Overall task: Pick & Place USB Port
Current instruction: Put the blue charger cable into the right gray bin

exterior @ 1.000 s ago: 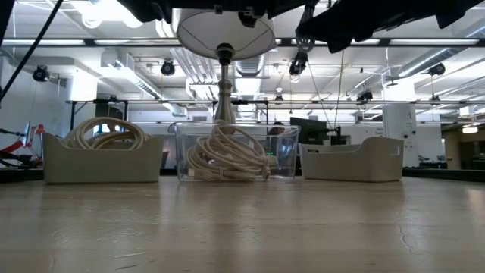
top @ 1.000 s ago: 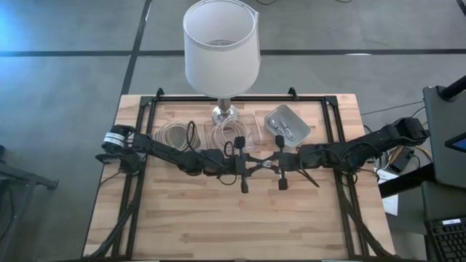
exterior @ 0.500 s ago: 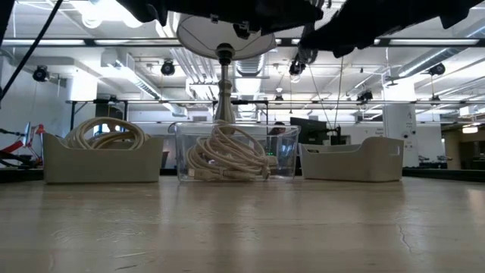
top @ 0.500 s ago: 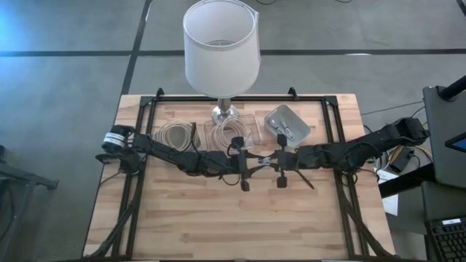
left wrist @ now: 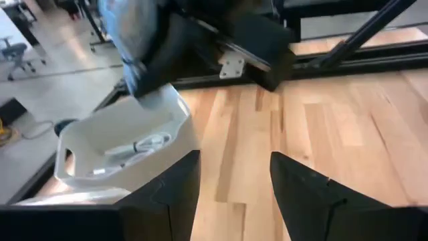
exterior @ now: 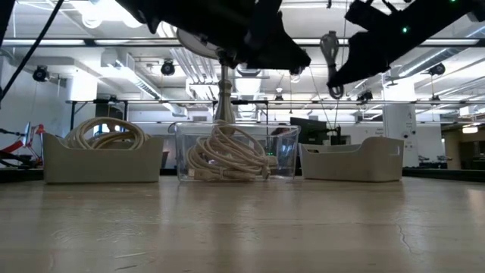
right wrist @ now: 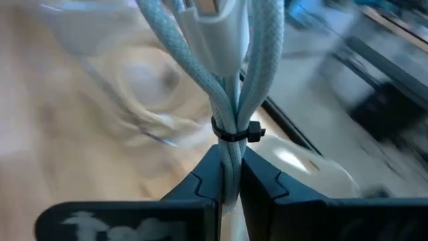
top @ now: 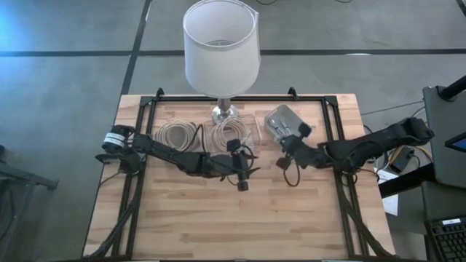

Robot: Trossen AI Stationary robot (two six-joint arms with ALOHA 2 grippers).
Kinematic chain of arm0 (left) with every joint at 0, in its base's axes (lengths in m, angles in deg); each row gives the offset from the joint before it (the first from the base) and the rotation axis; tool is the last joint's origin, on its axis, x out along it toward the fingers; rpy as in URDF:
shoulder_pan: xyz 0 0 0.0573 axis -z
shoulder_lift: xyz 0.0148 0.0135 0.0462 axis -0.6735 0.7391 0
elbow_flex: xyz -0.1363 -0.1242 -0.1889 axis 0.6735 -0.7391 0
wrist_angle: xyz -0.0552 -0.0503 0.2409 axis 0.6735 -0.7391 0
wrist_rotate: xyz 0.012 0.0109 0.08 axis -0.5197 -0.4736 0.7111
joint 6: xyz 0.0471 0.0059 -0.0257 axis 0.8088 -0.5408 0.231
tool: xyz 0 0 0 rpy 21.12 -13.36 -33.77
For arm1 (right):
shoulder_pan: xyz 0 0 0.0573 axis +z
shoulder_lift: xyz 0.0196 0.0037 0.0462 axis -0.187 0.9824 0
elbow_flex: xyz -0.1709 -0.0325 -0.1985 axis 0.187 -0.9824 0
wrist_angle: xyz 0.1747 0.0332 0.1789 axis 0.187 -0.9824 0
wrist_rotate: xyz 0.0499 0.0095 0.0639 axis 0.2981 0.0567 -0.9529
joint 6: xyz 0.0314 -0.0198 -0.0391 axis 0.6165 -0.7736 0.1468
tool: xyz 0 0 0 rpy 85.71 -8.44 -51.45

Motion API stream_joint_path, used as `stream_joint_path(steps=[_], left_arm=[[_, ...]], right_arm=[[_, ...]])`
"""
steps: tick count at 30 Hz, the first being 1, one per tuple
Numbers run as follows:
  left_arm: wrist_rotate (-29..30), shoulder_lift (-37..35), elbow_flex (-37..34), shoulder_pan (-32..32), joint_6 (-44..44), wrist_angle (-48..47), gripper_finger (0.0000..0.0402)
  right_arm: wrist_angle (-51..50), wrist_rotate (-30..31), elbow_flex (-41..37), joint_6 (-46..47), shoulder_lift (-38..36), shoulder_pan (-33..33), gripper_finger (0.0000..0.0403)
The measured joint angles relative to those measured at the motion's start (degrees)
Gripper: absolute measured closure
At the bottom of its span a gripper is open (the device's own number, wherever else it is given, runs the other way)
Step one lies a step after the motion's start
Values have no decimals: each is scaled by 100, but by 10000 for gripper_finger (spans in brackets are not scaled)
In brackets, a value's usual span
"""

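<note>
My right gripper [right wrist: 231, 177] is shut on a small bundle of pale braided USB cable [right wrist: 231, 73] bound by a black tie [right wrist: 234, 132]. It hangs high over the table [exterior: 331, 64], near the grey tray [top: 285, 122] at the far right. My left gripper [left wrist: 231, 184] stands open and empty over the table's middle [top: 245, 173], just left of the right gripper [top: 284, 161]. The tray [left wrist: 127, 150] has cables lying on its floor. A clear box [top: 234, 132] and a pale bin [top: 175, 134] each hold coiled cables. My right gripper pinches the cable bundle between its two fingers just below the black tie [right wrist: 232, 148]. The strands run on past the fingertips to the white plug [right wrist: 214, 27]. The bundle is lifted clear of the table and a loop of it hangs down [exterior: 333, 91].
A lamp with a white shade [top: 221, 45] stands at the far middle, its base [top: 224, 113] behind the clear box. A black frame [top: 145, 109] runs round the tabletop. The near half of the wooden table [top: 233, 225] is bare.
My left gripper has opened and let go of the cable bundle, which my right gripper keeps. The right gripper has swung away from the left one, toward the grey tray at the far right, and has turned, carrying the bundle with it.
</note>
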Motion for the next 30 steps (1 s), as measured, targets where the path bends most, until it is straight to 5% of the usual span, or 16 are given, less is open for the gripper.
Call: stream_joint_path(steps=[9,16,30], left_arm=[[-56,0,0,46,-449,-269,218],[-54,0,0,44,-478,-338,218],[-51,0,2,44,-479,-327,218]], right_arm=[[-1451,390,-128,1859,-44,-902,374],[-1437,-1311,-357,1987,255,-1835,374],[-1413,-1432,-361,2376,870,-2460,374]])
